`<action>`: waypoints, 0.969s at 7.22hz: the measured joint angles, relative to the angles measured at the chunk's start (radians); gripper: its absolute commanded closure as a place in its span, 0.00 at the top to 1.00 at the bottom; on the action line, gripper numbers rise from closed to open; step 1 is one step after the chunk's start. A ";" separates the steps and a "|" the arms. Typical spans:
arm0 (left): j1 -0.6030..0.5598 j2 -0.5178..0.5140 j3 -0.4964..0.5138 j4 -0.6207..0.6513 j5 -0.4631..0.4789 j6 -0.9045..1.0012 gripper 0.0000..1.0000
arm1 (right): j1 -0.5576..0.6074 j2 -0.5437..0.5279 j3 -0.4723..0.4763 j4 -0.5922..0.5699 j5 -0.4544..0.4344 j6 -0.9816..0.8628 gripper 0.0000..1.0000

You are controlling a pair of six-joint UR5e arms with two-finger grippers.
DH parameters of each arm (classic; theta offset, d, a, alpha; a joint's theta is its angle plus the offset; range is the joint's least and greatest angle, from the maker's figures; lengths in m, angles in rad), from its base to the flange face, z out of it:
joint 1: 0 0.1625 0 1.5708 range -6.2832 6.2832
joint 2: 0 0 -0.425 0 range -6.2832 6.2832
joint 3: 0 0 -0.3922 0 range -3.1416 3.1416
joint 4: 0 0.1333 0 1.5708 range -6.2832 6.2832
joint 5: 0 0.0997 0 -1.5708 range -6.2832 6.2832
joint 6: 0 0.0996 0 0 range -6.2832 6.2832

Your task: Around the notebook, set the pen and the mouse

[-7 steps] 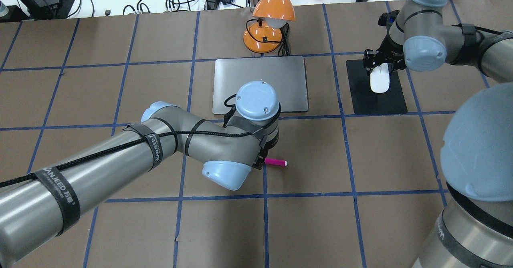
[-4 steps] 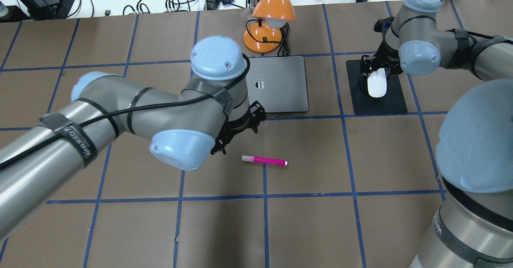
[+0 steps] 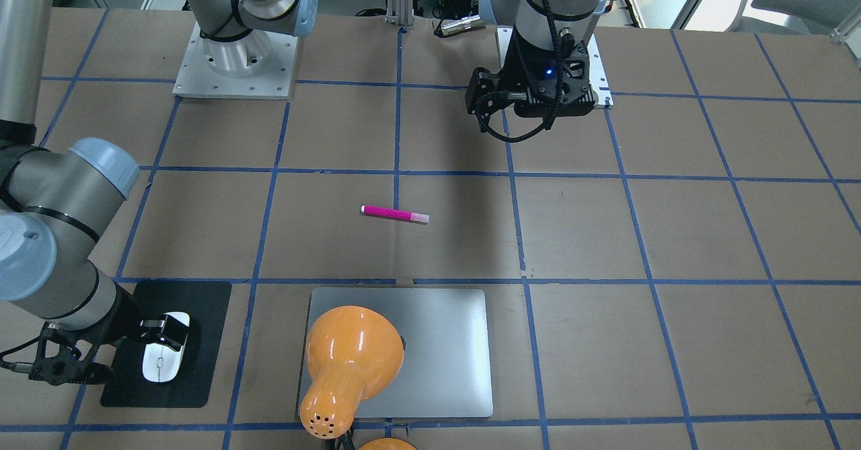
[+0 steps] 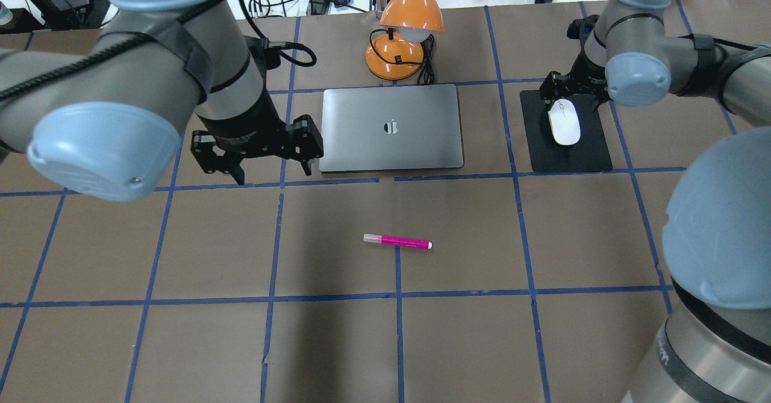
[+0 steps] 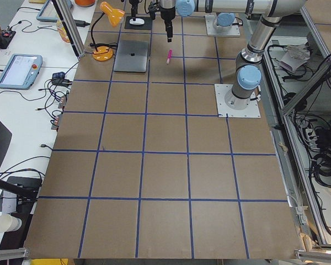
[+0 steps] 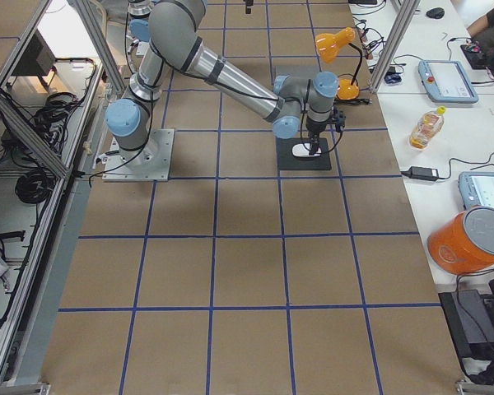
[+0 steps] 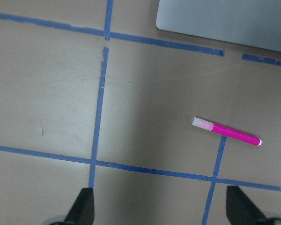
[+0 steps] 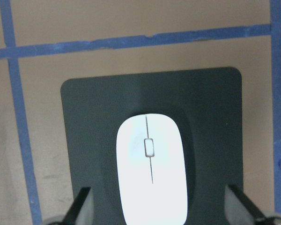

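Occlusion first: in the front-facing view the orange lamp point(image 3: 350, 356) hangs its shade over one side of the notebook point(image 3: 444, 349), and you lose the logo that the overhead view shows plainly. The left wrist view cuts the notebook down to one corner at its top edge. The right wrist view cuts off the near end of the mouse point(image 8: 151, 168) at the bottom of its frame. Both side views show the things too small for you to read any tool state. The wrist views settle it. The left tool point(image 7: 161, 208) is released, its fingertips wide apart over bare paper with nothing between them. The right tool point(image 8: 161, 206) is also released, its fingers standing either side of the mouse and clear of it. The mouse lies on a black mat point(image 4: 569, 150) to the robot's right of the notebook, apart from it. The pen point(image 4: 397, 241) lies flat across a blue tape line, well apart from the notebook on the robot's side, with its pale cap toward the robot's left. The worktop point(image 4: 482, 331) is brown paper gridded in blue tape. Beyond its far edge run white benches with cables, a bottle and tablet-like screens.
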 measured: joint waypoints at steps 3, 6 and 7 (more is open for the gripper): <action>0.052 0.006 0.038 0.090 0.004 0.066 1.00 | 0.005 -0.223 0.009 0.257 -0.008 0.021 1.00; 0.078 -0.017 0.075 0.087 0.005 0.067 1.00 | 0.025 -0.441 0.018 0.538 -0.020 0.080 1.00; 0.078 -0.035 0.104 0.053 0.007 0.059 1.00 | 0.059 -0.479 0.018 0.581 -0.022 0.127 1.00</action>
